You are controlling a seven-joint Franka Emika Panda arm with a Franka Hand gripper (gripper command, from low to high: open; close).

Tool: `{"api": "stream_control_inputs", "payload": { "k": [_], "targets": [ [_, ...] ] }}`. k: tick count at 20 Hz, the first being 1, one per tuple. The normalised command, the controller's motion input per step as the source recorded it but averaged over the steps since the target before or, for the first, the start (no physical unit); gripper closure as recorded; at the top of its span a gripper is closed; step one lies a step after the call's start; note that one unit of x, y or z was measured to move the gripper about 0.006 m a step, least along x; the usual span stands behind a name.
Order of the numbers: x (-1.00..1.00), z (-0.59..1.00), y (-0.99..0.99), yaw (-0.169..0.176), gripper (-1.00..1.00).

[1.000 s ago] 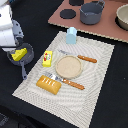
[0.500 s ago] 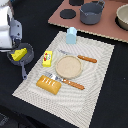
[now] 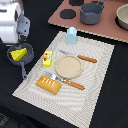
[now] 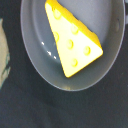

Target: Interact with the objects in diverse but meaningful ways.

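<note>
A black table (image 3: 112, 95) fills most of the exterior view, with a bit of the room showing past its edge at the lower left. Across the far edge lies a reddish-brown board (image 3: 107, 30) carrying a grey pot (image 3: 92, 13), the rim of a second vessel (image 3: 123, 16) at the exterior view's right, and dark round discs (image 3: 66, 13). Nearer, a pale striped mat (image 3: 95, 85) lies at an angle on the table. At its middle sits a tan plate (image 3: 68, 67). Orange-handled cutlery flanks it: a knife (image 3: 79, 57) on the far side and a fork (image 3: 66, 82) on the near side.

The arm (image 3: 11, 21), white and bulky, hangs at the exterior view's left above a grey pan (image 3: 19, 54) that rests on the bare table just off the mat. The fingers are not seen in either view, so I cannot tell whether they are spread or closed.

The bread (image 3: 49, 84) is a golden-brown loaf lying on the mat's near-left part, touching the fork's tines. The carton (image 3: 72, 35), pale blue and white, stands upright at the mat's far edge. The yellow box (image 3: 47, 58) with its red label lies on the mat between pan and plate. The cheese (image 4: 71, 37) is a bright yellow wedge with shallow round holes, lying flat inside the pan, its pointed end toward the pan's wall.
</note>
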Motion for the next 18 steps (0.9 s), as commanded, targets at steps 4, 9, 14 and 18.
{"api": "stream_control_inputs", "payload": {
  "k": [4,9,14,18],
  "targets": [
    [0.0,-0.03,-0.3,-0.137,-1.0],
    [0.0,0.0,-0.29,-0.116,-1.0],
    [0.0,-0.02,-0.31,-0.09,-1.0],
    [0.0,-0.05,-0.25,-0.068,-1.0]
  ]
}}
